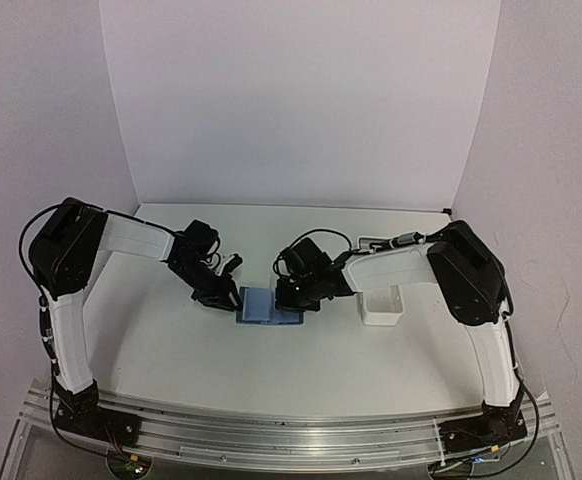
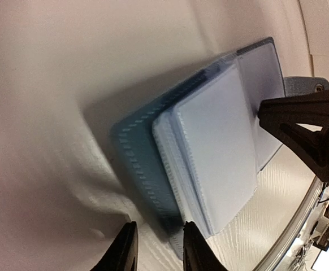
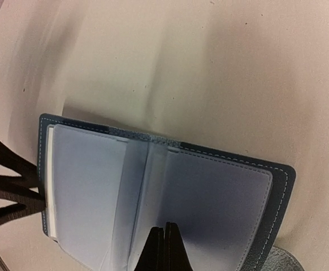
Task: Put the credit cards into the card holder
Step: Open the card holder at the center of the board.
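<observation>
The card holder (image 1: 261,306) lies spread open on the table between my two grippers, pale blue slots up. In the left wrist view its dark-blue corner (image 2: 147,180) lies just ahead of my left gripper (image 2: 160,226), whose jaws stand a little apart with that corner in the gap. My right gripper (image 3: 165,226) is shut with nothing seen between its fingers, tips over the holder's inner fold (image 3: 147,192). A thin white edge (image 3: 50,180) shows along the left slot; I cannot tell whether it is one of the credit cards. No card lies loose in view.
A long white tray (image 1: 382,305) stands right of the holder, under the right forearm. White walls close the table at the back and both sides. The left gripper's dark fingers (image 3: 6,189) show at the holder's left edge in the right wrist view.
</observation>
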`<state>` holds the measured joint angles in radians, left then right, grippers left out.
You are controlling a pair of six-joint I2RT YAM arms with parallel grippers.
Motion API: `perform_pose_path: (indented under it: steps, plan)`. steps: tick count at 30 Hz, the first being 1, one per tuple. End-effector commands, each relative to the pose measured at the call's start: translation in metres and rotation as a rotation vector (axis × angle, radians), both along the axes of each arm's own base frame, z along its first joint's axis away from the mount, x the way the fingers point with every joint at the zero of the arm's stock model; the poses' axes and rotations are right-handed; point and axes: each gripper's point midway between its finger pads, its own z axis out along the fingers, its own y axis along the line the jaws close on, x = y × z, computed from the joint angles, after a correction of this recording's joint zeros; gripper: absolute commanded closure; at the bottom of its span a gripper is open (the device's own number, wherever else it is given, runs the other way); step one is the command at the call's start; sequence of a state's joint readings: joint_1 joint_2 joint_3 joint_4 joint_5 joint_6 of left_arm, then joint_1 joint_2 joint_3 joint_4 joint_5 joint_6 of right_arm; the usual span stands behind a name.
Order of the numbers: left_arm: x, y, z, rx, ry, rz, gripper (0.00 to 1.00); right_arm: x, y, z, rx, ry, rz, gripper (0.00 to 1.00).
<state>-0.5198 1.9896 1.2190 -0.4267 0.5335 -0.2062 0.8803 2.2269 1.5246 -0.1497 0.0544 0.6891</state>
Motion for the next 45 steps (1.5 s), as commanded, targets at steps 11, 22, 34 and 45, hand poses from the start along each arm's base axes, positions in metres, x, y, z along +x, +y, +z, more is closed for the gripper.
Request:
perform_pose_path:
  steps: [11, 22, 34, 45]
  plan:
    - [0.009, -0.015, 0.107, -0.204, -0.287, -0.234, 0.73, 0.001, 0.031, 0.055, 0.083, -0.070, 0.130, 1.00]
    - [0.022, -0.046, 0.028, -0.120, -0.049, -0.110, 0.84, 0.004, 0.025, 0.045, 0.112, -0.016, 0.037, 1.00]
    - [0.003, -0.027, -0.030, 0.042, 0.028, -0.066, 0.88, -0.011, -0.015, -0.004, 0.086, 0.107, -0.059, 1.00]
    - [0.027, -0.057, 0.032, -0.087, -0.219, -0.210, 0.82, -0.008, 0.000, 0.041, 0.182, 0.052, 0.021, 1.00]
